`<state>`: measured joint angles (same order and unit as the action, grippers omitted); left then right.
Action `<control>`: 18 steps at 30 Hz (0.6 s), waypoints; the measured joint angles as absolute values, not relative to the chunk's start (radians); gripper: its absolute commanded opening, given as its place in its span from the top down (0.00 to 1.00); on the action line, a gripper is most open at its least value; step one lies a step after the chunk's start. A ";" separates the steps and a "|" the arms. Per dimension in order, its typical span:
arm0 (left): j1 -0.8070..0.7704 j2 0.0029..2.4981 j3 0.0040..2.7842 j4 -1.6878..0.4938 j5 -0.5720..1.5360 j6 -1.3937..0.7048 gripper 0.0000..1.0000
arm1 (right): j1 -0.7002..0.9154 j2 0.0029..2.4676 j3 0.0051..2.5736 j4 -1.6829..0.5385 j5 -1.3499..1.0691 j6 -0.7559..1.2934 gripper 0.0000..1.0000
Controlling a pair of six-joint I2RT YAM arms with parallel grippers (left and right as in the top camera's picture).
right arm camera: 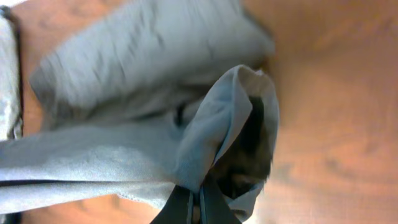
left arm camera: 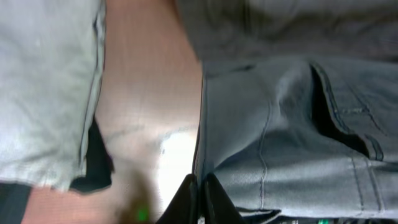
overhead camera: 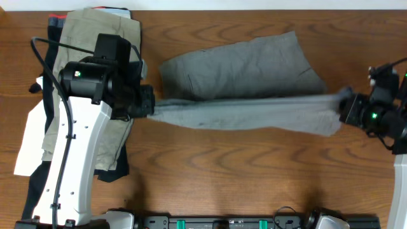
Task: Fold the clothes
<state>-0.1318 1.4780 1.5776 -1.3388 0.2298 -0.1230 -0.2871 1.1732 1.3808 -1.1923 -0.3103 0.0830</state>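
At table centre, overhead view: the grey shorts (overhead camera: 248, 89) lie across the wooden table (overhead camera: 254, 172). One part lies flat toward the far edge. The near part forms a long, narrow band stretched between the two arms.

Left end of the band: the left gripper (overhead camera: 147, 105) meets the cloth beside a heap of other clothing. In the left wrist view the left gripper (left arm camera: 200, 186) has its fingers pressed together on the edge of the grey shorts (left arm camera: 292, 137), pinching the fabric. A stitched pocket opening (left arm camera: 339, 124) shows dark on the cloth above the fingers.

Right end of the band: the right gripper (overhead camera: 346, 108) holds the bunched hem near the right table edge. In the right wrist view the right gripper (right arm camera: 196, 202) is clamped on a gathered fold of the grey shorts (right arm camera: 211, 130). This fold rises above the bare table (right arm camera: 336, 93), and the rest of the garment spreads out to the left.

Left side of the table: the khaki-tan shorts (overhead camera: 95, 32) lie under the left arm, over a black garment (overhead camera: 114, 166) and a white garment (overhead camera: 25, 149). In the left wrist view the khaki-tan shorts (left arm camera: 43, 93) lie apart from the grey pair, with a strip of bare table (left arm camera: 149, 93) between them
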 measured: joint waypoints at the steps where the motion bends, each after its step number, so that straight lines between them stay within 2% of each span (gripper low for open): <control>1: -0.132 1.478 1.578 -1.309 0.231 -0.123 0.94 | -0.287 1.178 1.382 -1.162 -0.316 0.072 0.99; 11: -0.134 1.491 1.578 -0.963 0.241 -0.123 0.94 | -0.282 1.419 1.392 -0.837 -0.371 0.031 0.99; 18: -0.134 1.585 1.578 -0.810 0.232 -0.123 0.94 | -0.269 1.538 1.392 -0.621 -0.419 0.028 0.99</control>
